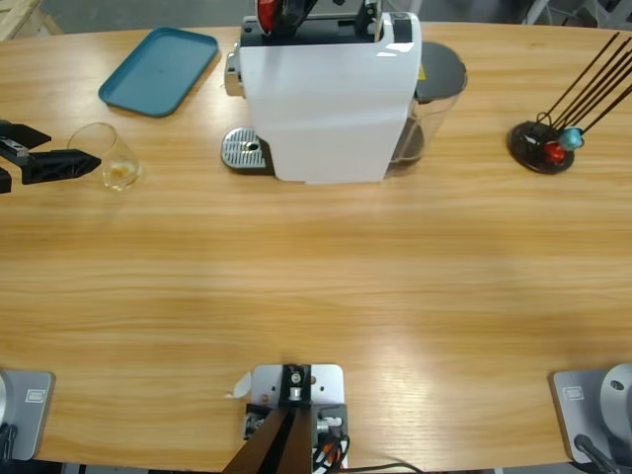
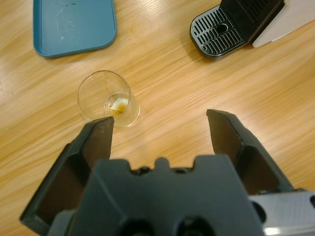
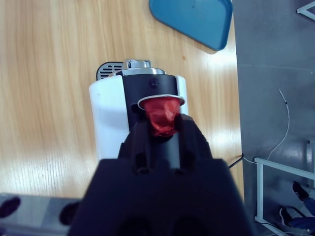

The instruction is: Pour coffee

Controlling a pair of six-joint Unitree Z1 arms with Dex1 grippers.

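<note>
Red capsule [image 3: 162, 117] clamped in right gripper [image 3: 161, 129] fingers, clearest from wrist

Long wooden table [image 1: 316, 296] with pale glare patches, grey floor [image 3: 273, 98] beyond its edge, white metal frame [image 3: 283, 191]

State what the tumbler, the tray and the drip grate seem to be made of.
Tumbler: clear glass, or perhaps clear plastic; the table and amber coffee show through it.
Tray: teal, matte, one-piece with rounded rim, probably plastic.
Drip grate: silvery, perforated, likely metal in the high view; looks black in the left wrist view.
</note>
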